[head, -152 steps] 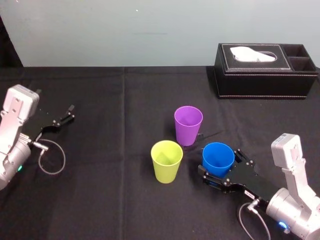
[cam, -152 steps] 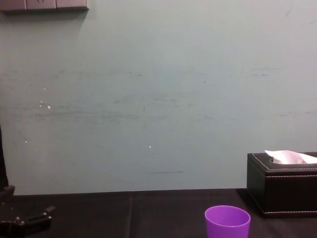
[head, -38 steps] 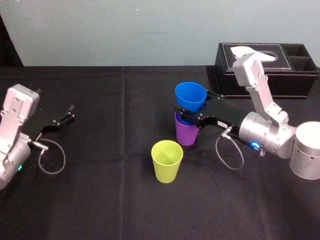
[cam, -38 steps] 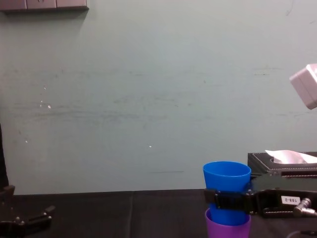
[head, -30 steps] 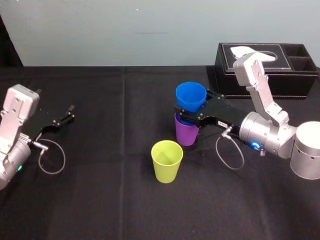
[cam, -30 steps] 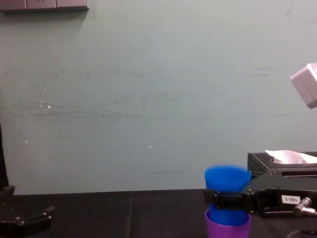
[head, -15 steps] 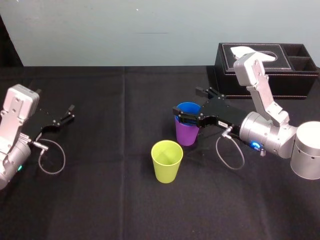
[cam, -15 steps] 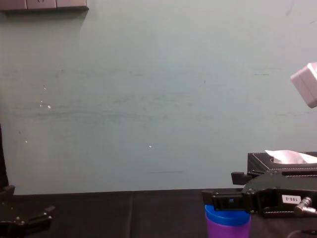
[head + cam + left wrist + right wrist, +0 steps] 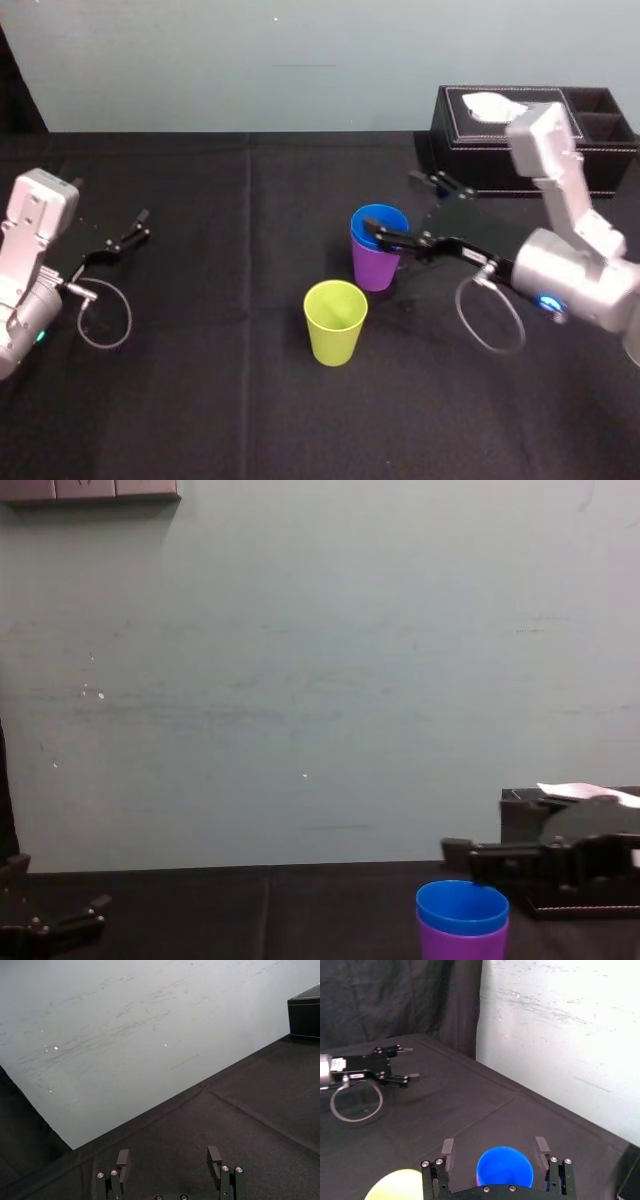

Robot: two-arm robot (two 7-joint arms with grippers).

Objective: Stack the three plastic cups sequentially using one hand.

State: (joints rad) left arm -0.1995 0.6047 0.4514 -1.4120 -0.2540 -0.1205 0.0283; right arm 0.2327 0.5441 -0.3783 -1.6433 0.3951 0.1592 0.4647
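Sitting in purple (image 9: 375,268): blue cup (image 9: 380,222); right gripper (image 9: 494,1145) spread.

Plastic cups, three counted: blue cup (image 9: 380,224), purple cup (image 9: 373,269), yellow-green cup (image 9: 335,325). Tissue box (image 9: 530,160), one counted. Grippers, two counted: left gripper (image 9: 142,225), right gripper (image 9: 392,206).

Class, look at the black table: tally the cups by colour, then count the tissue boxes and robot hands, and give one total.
purple cup: 1
blue cup: 1, nested in the purple one
yellow-green cup: 1
tissue box: 1
hands: 2, right hand open at the blue cup, left hand parked at the left
Total: 6
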